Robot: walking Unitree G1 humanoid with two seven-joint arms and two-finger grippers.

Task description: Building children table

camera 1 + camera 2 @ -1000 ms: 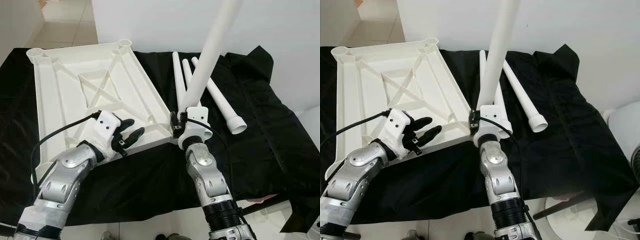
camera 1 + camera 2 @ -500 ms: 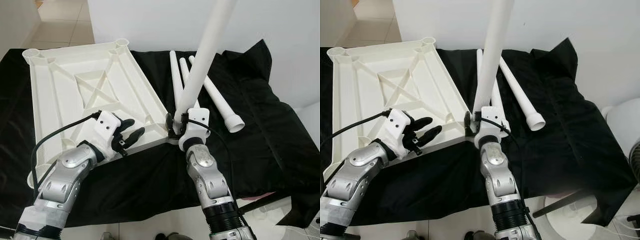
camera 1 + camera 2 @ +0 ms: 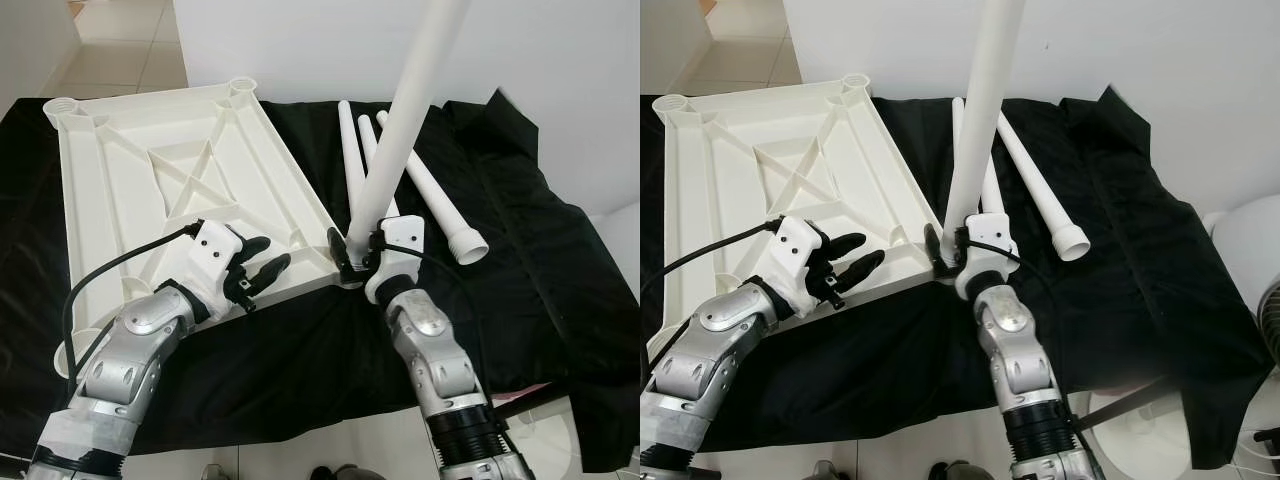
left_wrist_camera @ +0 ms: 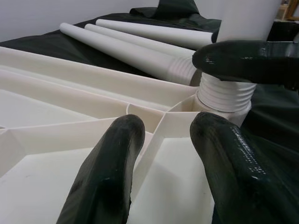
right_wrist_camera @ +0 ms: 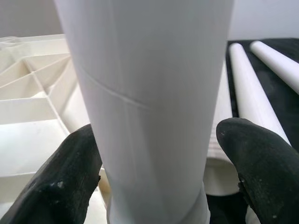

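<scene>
Fingers of the right gripper [image 3: 352, 256] are open around a white table leg [image 3: 405, 118] that stands upright, its threaded end at the near corner socket of the upturned white tabletop [image 3: 150, 190]. Beside that corner, the left gripper [image 3: 262, 264] rests spread open on the tabletop's ribbed underside, holding nothing. Three spare legs [image 3: 440, 205] lie just beyond the corner on the black cloth [image 3: 520, 250].

upright leg [image 3: 400, 130]: top cut off by edge | tabletop [image 3: 120, 190]: near-left corner behind left arm
</scene>
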